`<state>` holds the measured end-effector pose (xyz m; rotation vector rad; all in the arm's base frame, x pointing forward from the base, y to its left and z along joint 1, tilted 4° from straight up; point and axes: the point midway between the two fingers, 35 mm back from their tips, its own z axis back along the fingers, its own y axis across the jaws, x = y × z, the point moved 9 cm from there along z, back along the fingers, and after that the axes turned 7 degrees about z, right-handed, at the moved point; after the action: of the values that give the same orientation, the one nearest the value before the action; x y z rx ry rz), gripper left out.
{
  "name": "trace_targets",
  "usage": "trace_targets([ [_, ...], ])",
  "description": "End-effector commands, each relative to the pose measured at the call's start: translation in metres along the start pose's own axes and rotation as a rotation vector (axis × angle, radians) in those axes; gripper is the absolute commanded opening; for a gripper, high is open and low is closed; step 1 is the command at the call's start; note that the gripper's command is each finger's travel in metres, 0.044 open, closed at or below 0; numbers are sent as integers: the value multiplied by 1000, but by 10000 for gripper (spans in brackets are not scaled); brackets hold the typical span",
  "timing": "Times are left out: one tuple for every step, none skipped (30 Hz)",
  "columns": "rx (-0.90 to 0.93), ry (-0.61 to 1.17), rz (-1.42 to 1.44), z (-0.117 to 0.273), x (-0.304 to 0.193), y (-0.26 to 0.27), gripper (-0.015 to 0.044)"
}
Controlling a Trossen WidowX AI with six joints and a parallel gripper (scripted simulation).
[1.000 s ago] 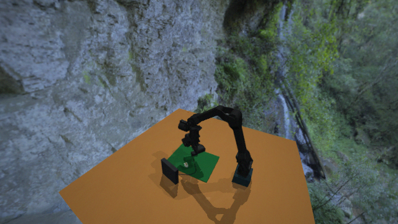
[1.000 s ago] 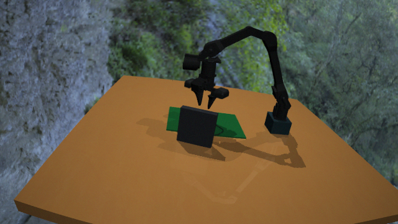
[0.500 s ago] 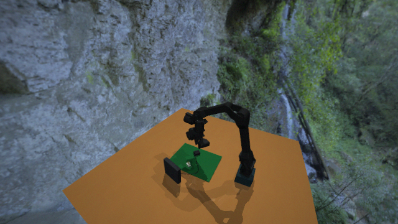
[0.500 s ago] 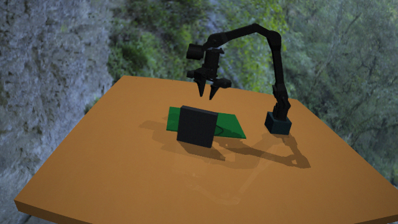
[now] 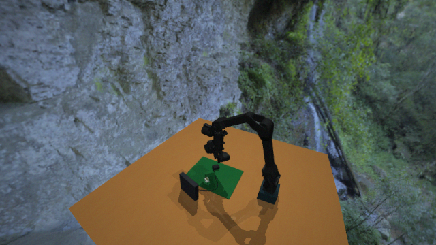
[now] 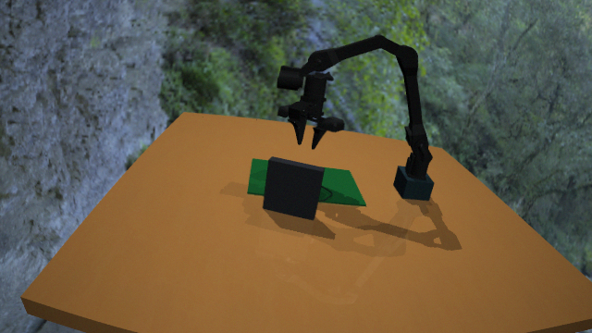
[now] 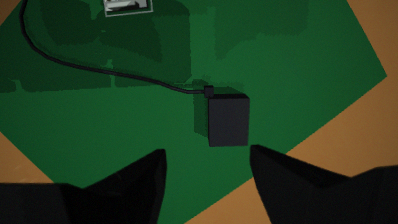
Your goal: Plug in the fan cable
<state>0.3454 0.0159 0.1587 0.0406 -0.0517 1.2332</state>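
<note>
The black plug [image 5: 215, 167] [image 7: 228, 121] stands on the green board [image 5: 234, 173] [image 6: 344, 182] [image 7: 310, 60], with its cable [image 5: 216, 184] [image 6: 330, 191] [image 7: 110, 73] leaving from a small dark nub at one corner. A small white-edged part [image 5: 206, 179] [image 7: 125, 7] sits on the board apart from the plug; it looks like a header, but its pins are not clear. What is under the plug is hidden. My gripper [image 5: 219, 161] [image 6: 306, 146] [image 7: 208, 156] is open and empty, above the plug and not touching it.
The fan [image 5: 189, 186] [image 6: 293, 189], a dark square block, stands upright on the orange table [image 5: 136, 204] [image 6: 162, 250] beside the board and hides part of it in the exterior view. The cable curves across the board to the fan. The arm's base stands on the board's other side.
</note>
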Motion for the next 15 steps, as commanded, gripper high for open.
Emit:
trace_targets([
  [-2, 1, -2, 0, 0, 0, 205],
  [-2, 1, -2, 0, 0, 0, 205],
  [-2, 1, -2, 0, 0, 0, 205],
  [-2, 1, -2, 0, 0, 0, 205],
  [-2, 1, -2, 0, 0, 0, 205],
  [-2, 1, -2, 0, 0, 0, 205],
  [-2, 1, -2, 0, 0, 0, 205],
  [-2, 1, -2, 0, 0, 0, 205],
  [-2, 1, -2, 0, 0, 0, 205],
  [-2, 1, -2, 0, 0, 0, 205],
  [-2, 1, -2, 0, 0, 0, 205],
  [-2, 1, -2, 0, 0, 0, 205],
  [-2, 1, -2, 0, 0, 0, 205],
  [-2, 1, -2, 0, 0, 0, 205],
  [-2, 1, -2, 0, 0, 0, 231],
])
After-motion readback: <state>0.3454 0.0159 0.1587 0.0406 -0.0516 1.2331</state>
